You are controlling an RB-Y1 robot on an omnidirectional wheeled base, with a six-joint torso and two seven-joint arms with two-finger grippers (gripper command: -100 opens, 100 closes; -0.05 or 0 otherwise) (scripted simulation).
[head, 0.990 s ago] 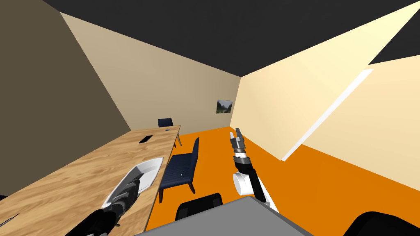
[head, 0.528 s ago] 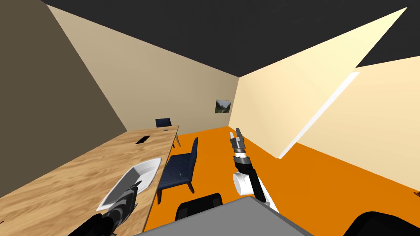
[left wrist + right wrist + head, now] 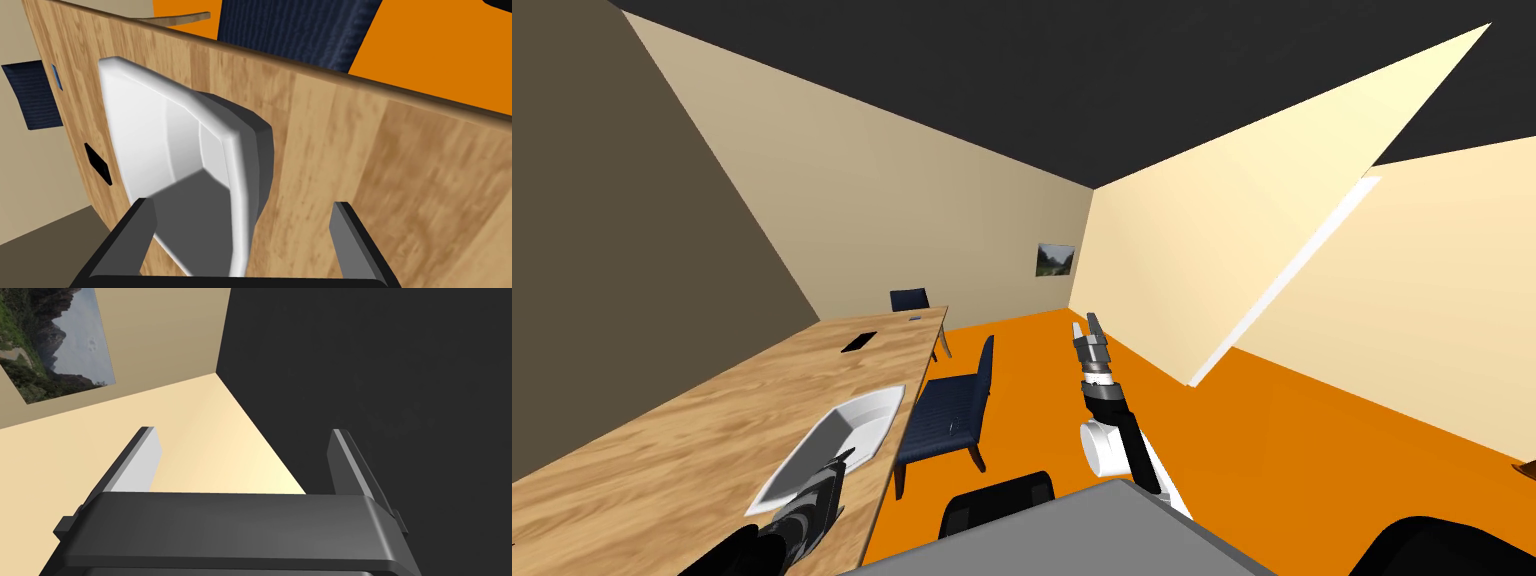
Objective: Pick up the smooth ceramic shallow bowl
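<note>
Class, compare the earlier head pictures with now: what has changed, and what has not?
The left gripper has drawn back slightly towards the robot, open at the near end of the white bowl. The white bowl, table and right gripper stayed put.

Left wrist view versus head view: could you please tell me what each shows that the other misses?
Left wrist view: the left tool, fingers open, straddles the white bowl at its rim. Head view: the right tool raised above the orange floor, and a framed picture. Both: the bowl on the wooden table, with a dark blue chair beside it.
</note>
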